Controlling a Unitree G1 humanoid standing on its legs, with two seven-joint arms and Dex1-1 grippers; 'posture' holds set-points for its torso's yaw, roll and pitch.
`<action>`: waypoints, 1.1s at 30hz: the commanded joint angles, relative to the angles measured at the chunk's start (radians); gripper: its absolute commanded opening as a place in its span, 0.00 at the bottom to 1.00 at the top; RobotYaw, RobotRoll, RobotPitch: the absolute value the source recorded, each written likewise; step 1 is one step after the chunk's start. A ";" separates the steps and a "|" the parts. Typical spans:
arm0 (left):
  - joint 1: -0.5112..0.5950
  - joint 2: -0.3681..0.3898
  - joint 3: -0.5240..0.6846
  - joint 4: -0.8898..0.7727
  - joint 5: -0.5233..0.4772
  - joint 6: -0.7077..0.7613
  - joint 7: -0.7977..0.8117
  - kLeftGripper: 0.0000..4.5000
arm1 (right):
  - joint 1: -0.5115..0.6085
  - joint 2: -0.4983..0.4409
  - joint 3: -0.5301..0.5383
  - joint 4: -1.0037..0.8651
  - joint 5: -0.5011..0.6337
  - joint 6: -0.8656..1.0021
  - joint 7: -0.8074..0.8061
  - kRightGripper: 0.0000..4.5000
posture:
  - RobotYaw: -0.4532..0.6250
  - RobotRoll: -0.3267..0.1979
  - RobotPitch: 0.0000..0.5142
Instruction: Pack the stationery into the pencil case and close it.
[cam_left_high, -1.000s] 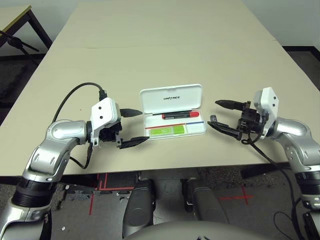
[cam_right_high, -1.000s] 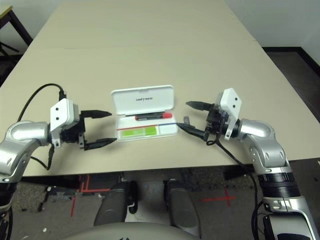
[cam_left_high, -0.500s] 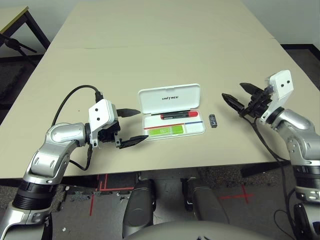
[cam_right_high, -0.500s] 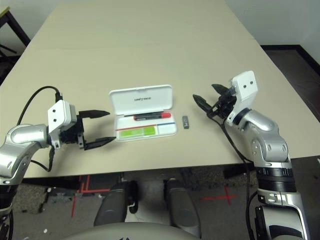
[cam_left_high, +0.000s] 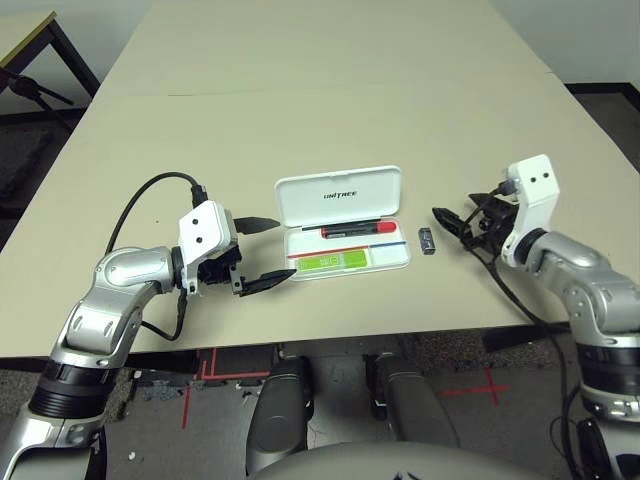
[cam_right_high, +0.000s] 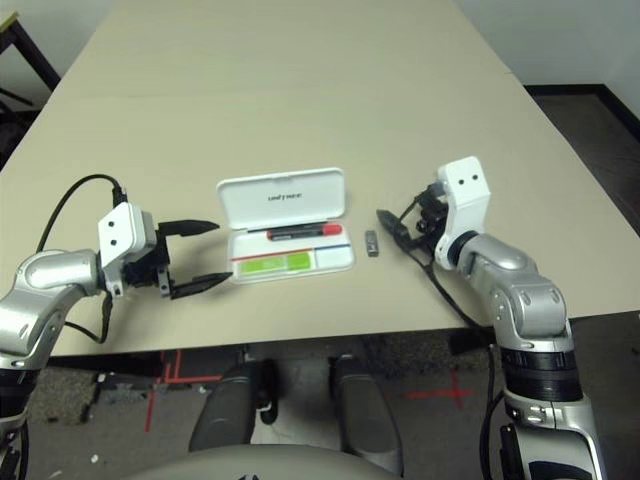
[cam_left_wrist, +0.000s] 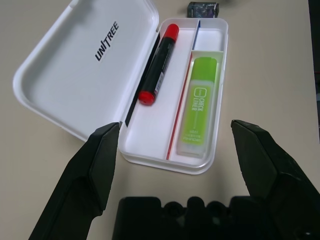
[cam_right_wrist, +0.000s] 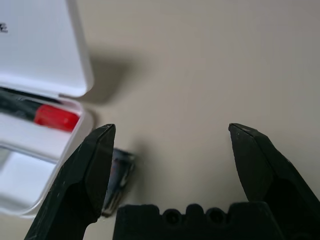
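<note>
My right end effector (cam_left_high: 455, 222) is spread wide and empty beside the small dark grey block (cam_left_high: 427, 241), which lies on the table (cam_left_high: 330, 90) outside the open pencil case (cam_left_high: 345, 230). My left end effector (cam_left_high: 262, 252) is spread too. Red marker (cam_left_high: 358, 230) and green highlighter (cam_left_high: 333, 262) are packed; block and lid remain.

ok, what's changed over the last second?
The right claw swung up and away from the small dark grey block, uncovering it on the table, then came back down beside it, open, holding nothing. Unchanged: open left claw, open white plastic pencil case, red marker and lime-green highlighter inside.
</note>
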 joint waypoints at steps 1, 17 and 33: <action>0.013 0.000 -0.015 -0.001 0.017 -0.012 0.004 1.00 | 0.027 0.012 0.041 -0.036 -0.001 0.025 -0.006 1.00 | 0.43 0.62 0.33; 0.008 0.004 -0.025 -0.003 0.024 -0.019 0.011 1.00 | 0.072 -0.005 0.156 -0.015 -0.103 0.031 -0.020 0.96 | 0.45 0.62 0.32; -0.009 0.000 -0.035 0.003 0.033 -0.016 0.013 1.00 | -0.090 -0.269 0.149 0.142 -0.101 -0.055 0.295 0.07 | 0.44 0.62 0.31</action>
